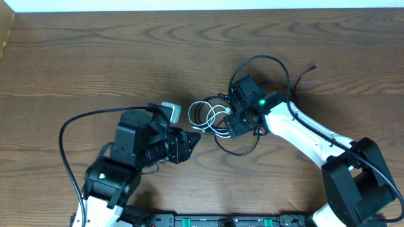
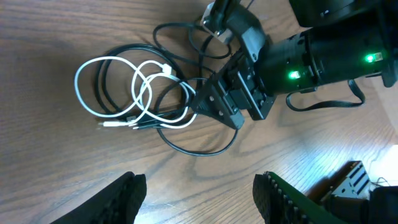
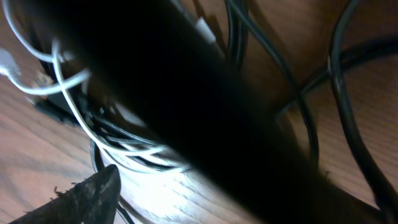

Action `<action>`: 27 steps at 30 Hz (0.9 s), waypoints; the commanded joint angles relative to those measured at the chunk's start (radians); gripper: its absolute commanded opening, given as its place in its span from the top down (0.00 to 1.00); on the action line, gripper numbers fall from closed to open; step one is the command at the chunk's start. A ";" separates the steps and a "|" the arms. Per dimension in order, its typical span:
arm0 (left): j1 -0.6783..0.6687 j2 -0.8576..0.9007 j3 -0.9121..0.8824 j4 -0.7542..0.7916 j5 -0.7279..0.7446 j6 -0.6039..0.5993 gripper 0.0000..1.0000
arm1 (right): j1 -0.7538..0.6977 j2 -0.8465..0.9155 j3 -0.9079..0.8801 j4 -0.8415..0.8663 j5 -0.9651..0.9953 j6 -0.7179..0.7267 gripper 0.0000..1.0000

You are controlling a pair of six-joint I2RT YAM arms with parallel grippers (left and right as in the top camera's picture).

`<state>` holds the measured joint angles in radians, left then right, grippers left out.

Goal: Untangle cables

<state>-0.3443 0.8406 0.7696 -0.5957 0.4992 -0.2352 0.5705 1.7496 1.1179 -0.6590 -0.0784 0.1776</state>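
The cables (image 1: 211, 116) lie in one tangle at mid-table: white loops (image 2: 112, 87) woven with thin black loops (image 2: 199, 140). My right gripper (image 1: 230, 123) is down on the tangle's right side, its fingers (image 2: 211, 106) among the strands. In the right wrist view only one finger (image 3: 87, 199) shows, far out at the lower left with a gap beside it. White strands (image 3: 74, 112) lie near it, and a blurred dark band hides the other finger. My left gripper (image 2: 199, 205) is open and empty, just short of the tangle (image 1: 189, 142).
A thicker black lead (image 1: 63, 145) loops left of the left arm. Another black lead (image 1: 278, 63) arcs behind the right arm, with a loose end (image 1: 312, 68) at the right. The wooden table (image 1: 95, 57) extends behind.
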 commanded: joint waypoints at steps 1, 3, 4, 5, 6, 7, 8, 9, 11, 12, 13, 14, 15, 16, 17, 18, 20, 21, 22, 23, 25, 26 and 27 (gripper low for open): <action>-0.002 -0.005 0.020 -0.003 -0.022 0.006 0.38 | 0.001 0.004 0.001 0.024 0.027 0.132 0.19; -0.002 -0.005 0.020 -0.006 -0.022 0.006 0.38 | 0.000 0.004 -0.002 0.026 0.121 0.258 0.18; -0.002 -0.005 0.020 -0.010 -0.022 0.006 0.39 | 0.000 0.004 -0.002 0.027 0.175 0.315 0.16; -0.002 -0.005 0.020 -0.016 -0.022 0.006 0.38 | 0.000 0.004 -0.002 0.033 0.232 0.374 0.15; -0.002 -0.005 0.020 -0.027 -0.022 0.006 0.38 | 0.000 0.004 -0.002 0.051 0.289 0.423 0.14; -0.002 -0.005 0.020 -0.034 -0.022 0.006 0.38 | 0.000 0.004 -0.002 0.071 0.311 0.439 0.14; -0.002 -0.005 0.020 -0.040 -0.022 0.006 0.38 | 0.000 0.004 -0.002 0.091 0.322 0.443 0.14; -0.002 -0.005 0.020 -0.045 -0.022 0.006 0.38 | 0.000 0.004 -0.002 0.111 0.329 0.443 0.14; -0.002 -0.005 0.020 -0.051 -0.022 0.006 0.39 | 0.000 0.004 -0.002 0.159 0.335 0.443 0.13; -0.002 -0.005 0.020 -0.055 -0.022 0.006 0.38 | 0.000 0.004 -0.002 0.180 0.335 0.443 0.13; -0.002 -0.005 0.020 -0.055 -0.021 0.006 0.38 | 0.000 0.004 -0.002 0.201 0.338 0.443 0.15; -0.002 -0.005 0.020 -0.056 -0.021 0.006 0.39 | 0.000 0.004 -0.002 0.212 0.340 0.443 0.18; -0.002 -0.006 0.020 -0.056 -0.021 0.006 0.39 | -0.001 0.004 -0.002 0.228 0.342 0.443 0.22; -0.002 -0.006 0.020 -0.056 -0.021 0.006 0.39 | -0.001 0.004 -0.002 0.237 0.342 0.443 0.25; -0.002 -0.006 0.020 -0.056 -0.021 0.006 0.39 | 0.000 0.004 -0.002 0.246 0.342 0.443 0.33; -0.002 -0.006 0.020 -0.056 -0.021 0.006 0.38 | -0.001 0.004 -0.002 0.251 0.342 0.443 0.37; -0.002 -0.006 0.020 -0.060 -0.021 0.006 0.38 | -0.002 0.004 -0.002 0.268 0.341 0.423 0.47; -0.002 -0.006 0.020 -0.063 -0.021 0.006 0.39 | -0.002 0.004 -0.002 0.280 0.341 0.384 0.53; -0.002 -0.006 0.020 -0.067 -0.021 0.006 0.39 | -0.002 0.004 -0.002 0.286 0.338 0.351 0.57; -0.002 -0.006 0.020 -0.071 -0.021 0.006 0.38 | -0.002 0.004 -0.002 0.289 0.334 0.308 0.64; -0.002 -0.006 0.020 -0.078 -0.021 0.006 0.38 | -0.002 0.004 -0.002 0.278 0.334 0.231 0.83; -0.002 -0.006 0.020 -0.081 -0.021 0.006 0.38 | -0.002 0.004 -0.002 0.269 0.334 0.205 0.94; -0.002 -0.006 0.020 -0.082 -0.021 0.006 0.38 | -0.002 0.004 -0.002 0.253 0.334 0.178 0.99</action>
<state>-0.3443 0.8406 0.7696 -0.6735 0.4900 -0.2352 0.5705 1.7496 1.1172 -0.3870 0.2401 0.4808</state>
